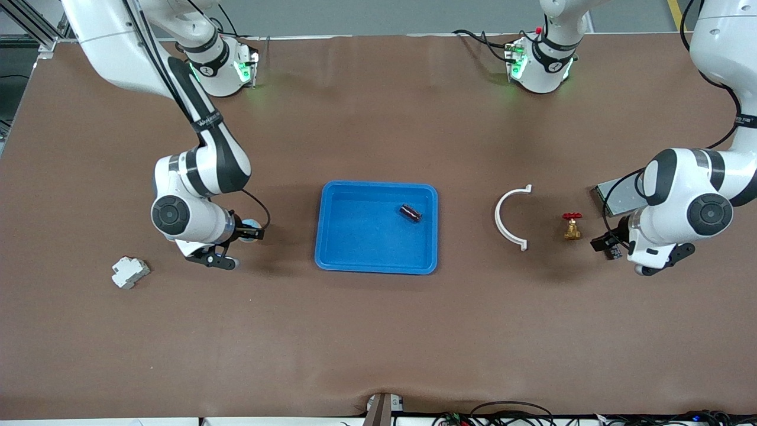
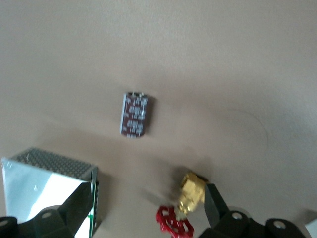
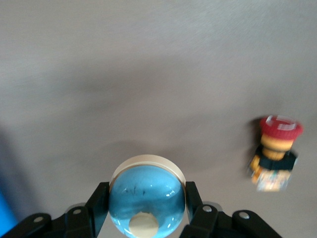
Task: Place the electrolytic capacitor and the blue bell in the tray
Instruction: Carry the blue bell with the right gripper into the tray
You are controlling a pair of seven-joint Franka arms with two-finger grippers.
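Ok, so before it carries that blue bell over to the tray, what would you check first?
1. Blue bell gripped by the right hand: ok, shut on its sides.
2. Bell lifted off the table: ok, held clear of it.
3. Room in the tray: ok, its floor is mostly bare.
4. Capacitor in the tray: ok, lying inside.
5. Left hand out of the way: ok, open, moving near the brass valve at the left arm's end.
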